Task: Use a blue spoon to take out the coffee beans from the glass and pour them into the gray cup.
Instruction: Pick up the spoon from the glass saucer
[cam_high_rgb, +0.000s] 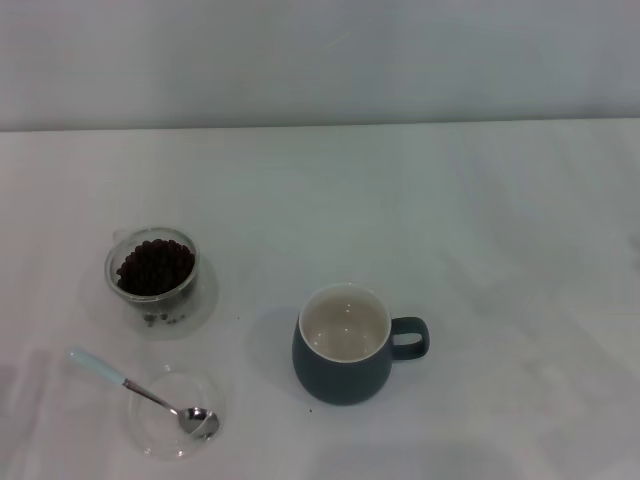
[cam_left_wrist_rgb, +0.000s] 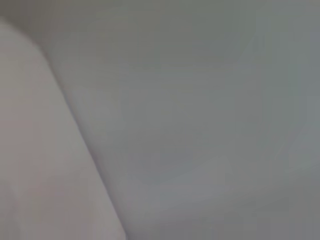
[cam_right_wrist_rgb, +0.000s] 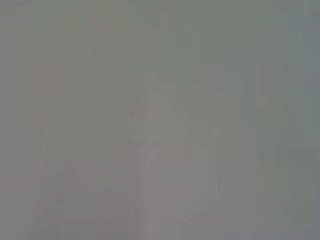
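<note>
White tabletop (cam_high_rgb: 480, 200) meets a pale wall; I see neither pincer, so jaw state and relative places cannot be told. Glass (cam_high_rgb: 152, 268) holds coffee beans (cam_high_rgb: 154, 266); blue spoon (cam_high_rgb: 140, 391) rests in a clear dish (cam_high_rgb: 175, 415); gray cup (cam_high_rgb: 345, 345) stands apart.

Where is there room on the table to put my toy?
The table lies bare right of the gray cup and behind it toward the wall. It is crowded on the left, where the glass, the blue spoon and the flat dish sit.
</note>
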